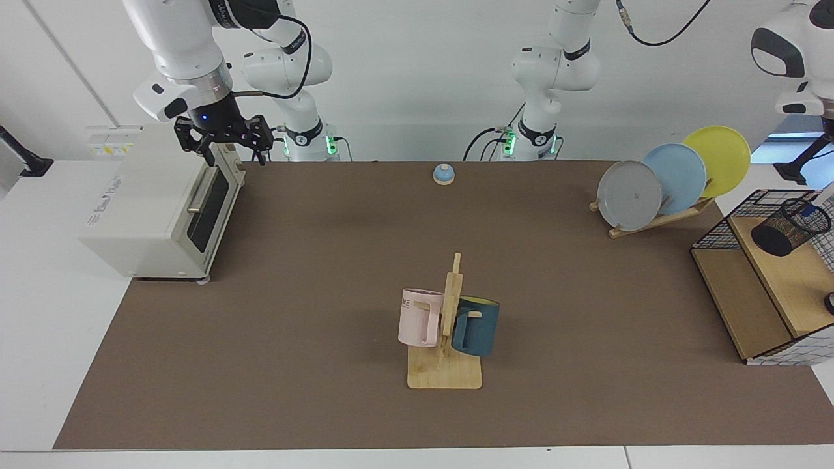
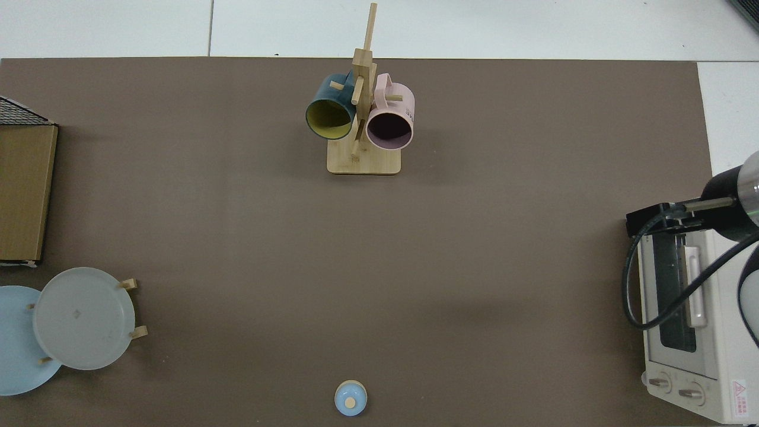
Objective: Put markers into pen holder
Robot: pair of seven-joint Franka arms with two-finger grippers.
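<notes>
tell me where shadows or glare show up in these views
Facing view: soft shadow under the toaster oven, bright window patch beyond the pen holder; right gripper open above the oven, left gripper out of frame. Top view: faint shadow on the mat, no glare.

pen holder: your small black wire-mesh cup, standing upright with its open mouth up, sitting on the wooden top shelf of the wire rack, near its back edge
marker: you only get a blue-and-white bit poking at the holder's rim
</notes>
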